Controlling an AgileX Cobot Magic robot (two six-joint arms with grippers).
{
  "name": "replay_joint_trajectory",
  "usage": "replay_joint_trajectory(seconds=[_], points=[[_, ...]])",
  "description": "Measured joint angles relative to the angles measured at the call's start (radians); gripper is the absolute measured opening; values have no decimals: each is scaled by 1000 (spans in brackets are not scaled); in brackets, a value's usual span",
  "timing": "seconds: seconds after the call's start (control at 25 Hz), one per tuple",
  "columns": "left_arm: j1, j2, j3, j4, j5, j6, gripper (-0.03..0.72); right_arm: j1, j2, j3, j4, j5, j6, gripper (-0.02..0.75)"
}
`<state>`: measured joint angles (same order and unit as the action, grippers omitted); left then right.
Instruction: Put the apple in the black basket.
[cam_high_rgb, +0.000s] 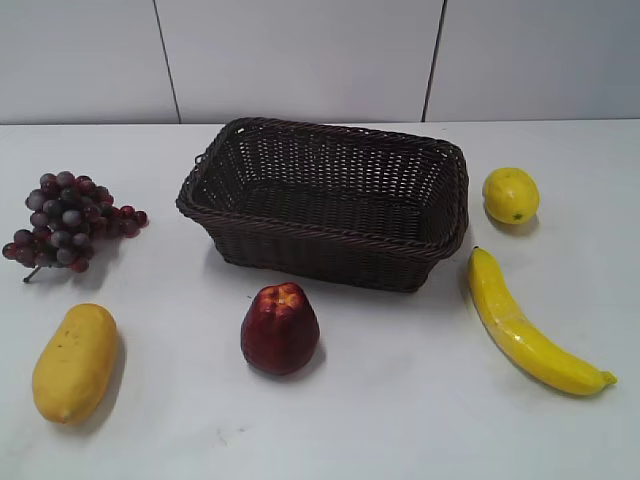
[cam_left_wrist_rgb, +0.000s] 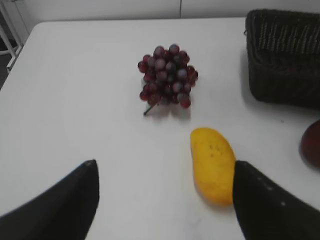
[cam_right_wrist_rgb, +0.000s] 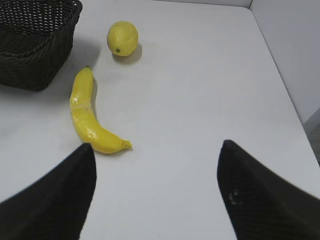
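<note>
The apple (cam_high_rgb: 280, 328) sits on the white tabletop (cam_high_rgb: 400, 400), just in front of the black basket (cam_high_rgb: 325, 200) and not touching it. So nothing done yet: basket looks empty, apple ungrasped. Left tool (cam_left_wrist_rgb: 165, 200) hangs wide open over the mango (cam_left_wrist_rgb: 213, 165), holding nothing; right tool (cam_right_wrist_rgb: 155, 195) likewise gapes empty beside the banana (cam_right_wrist_rgb: 87, 117). Whole pick-and-place remains.

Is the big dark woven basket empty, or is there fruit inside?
Empty. The dark brown woven wicker basket shows only its bare woven floor in the exterior view; the dark red glossy apple sits on the table in front.
</note>
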<state>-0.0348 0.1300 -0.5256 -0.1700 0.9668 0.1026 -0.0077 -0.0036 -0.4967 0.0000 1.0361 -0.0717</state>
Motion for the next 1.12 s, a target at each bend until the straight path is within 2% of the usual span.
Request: replay_joint_trajectory(seconds=[0.12,0.24,0.4,0.52,0.64,0.8,0.96,1.12], points=[[0,132,-41,-44,-109,25,655,0,0,0,0,0,0,570],[0,289,-92,-116,-175,98,658,0,0,0,0,0,0,570],[-5,505,-183,-280,-208,232,658,0,0,0,0,0,0,570],[-41,657,-247,-403,-225,342,658,0,0,0,0,0,0,570],[-115,797,-301,-458,-236,386,654,0,0,0,0,0,0,570],[-271,969,-349,-464,-275,400,650,0,0,0,0,0,0,570],[-435,1132,-385,-427,-312,401,646,0,0,0,0,0,0,570],[-546,1287,-434,-371,-312,402,646,0,0,0,0,0,0,570]])
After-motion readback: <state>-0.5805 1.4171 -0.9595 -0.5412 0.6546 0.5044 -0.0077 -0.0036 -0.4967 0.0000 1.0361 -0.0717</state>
